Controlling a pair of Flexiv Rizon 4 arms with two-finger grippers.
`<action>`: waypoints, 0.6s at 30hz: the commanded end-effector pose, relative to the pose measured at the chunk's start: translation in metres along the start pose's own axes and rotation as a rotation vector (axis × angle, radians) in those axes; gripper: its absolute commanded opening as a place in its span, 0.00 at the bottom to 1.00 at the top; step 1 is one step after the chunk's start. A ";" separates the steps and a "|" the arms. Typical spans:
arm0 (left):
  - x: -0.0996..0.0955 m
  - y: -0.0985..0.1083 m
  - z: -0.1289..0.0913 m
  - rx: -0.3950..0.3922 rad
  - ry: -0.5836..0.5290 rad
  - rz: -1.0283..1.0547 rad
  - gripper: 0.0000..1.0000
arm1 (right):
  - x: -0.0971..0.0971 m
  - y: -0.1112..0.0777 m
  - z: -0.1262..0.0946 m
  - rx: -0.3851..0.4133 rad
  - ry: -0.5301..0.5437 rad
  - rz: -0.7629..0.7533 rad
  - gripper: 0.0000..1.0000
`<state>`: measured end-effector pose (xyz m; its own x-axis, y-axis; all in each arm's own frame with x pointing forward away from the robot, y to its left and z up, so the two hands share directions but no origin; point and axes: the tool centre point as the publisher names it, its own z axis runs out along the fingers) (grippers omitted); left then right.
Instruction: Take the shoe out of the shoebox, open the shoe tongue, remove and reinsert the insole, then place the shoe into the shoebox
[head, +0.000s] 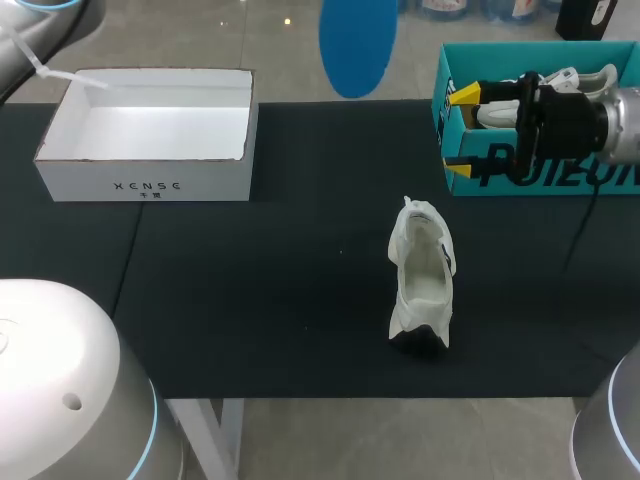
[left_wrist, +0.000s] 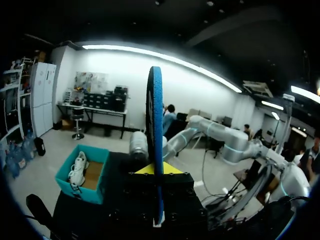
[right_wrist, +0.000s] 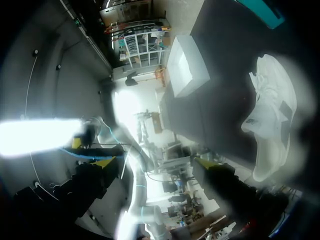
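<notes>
A white shoe (head: 422, 280) stands on the black mat (head: 280, 300) near the middle, its opening facing up. It also shows ahead of my right gripper (right_wrist: 157, 170) as the white shoe (right_wrist: 272, 112). My left gripper (left_wrist: 157, 170) is shut on a blue insole (left_wrist: 156, 150), held upright and edge-on; the same blue insole (head: 357, 45) hangs above the table's far edge. My right gripper (head: 460, 130) stands open and empty, turned sideways just in front of the teal shoebox (head: 455, 60) at the far right. The teal shoebox (left_wrist: 97, 187) holds another white shoe (left_wrist: 77, 170).
An open white box (head: 150, 135) sits at the far left of the mat, also seen as the white box (right_wrist: 187, 70) beyond the shoe. A dark cable (head: 580, 225) hangs from the right arm over the mat.
</notes>
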<state>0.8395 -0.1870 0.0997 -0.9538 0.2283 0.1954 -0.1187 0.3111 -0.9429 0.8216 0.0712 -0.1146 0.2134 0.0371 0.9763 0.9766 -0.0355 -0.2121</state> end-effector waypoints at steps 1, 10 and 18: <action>0.022 0.021 0.008 0.007 -0.025 0.246 0.00 | 0.000 0.001 0.001 0.001 -0.002 0.001 1.00; 0.040 0.078 0.029 0.016 -0.143 0.320 0.00 | 0.000 0.001 0.001 0.001 -0.002 0.001 1.00; 0.041 0.084 0.032 0.032 -0.169 0.316 0.00 | 0.000 0.001 0.001 0.001 -0.002 0.001 1.00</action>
<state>0.7877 -0.1838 0.0231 -0.9697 0.2023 -0.1367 0.1822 0.2269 -0.9567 0.8227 0.0718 -0.1144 0.2140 0.0392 0.9760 0.9765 -0.0336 -0.2128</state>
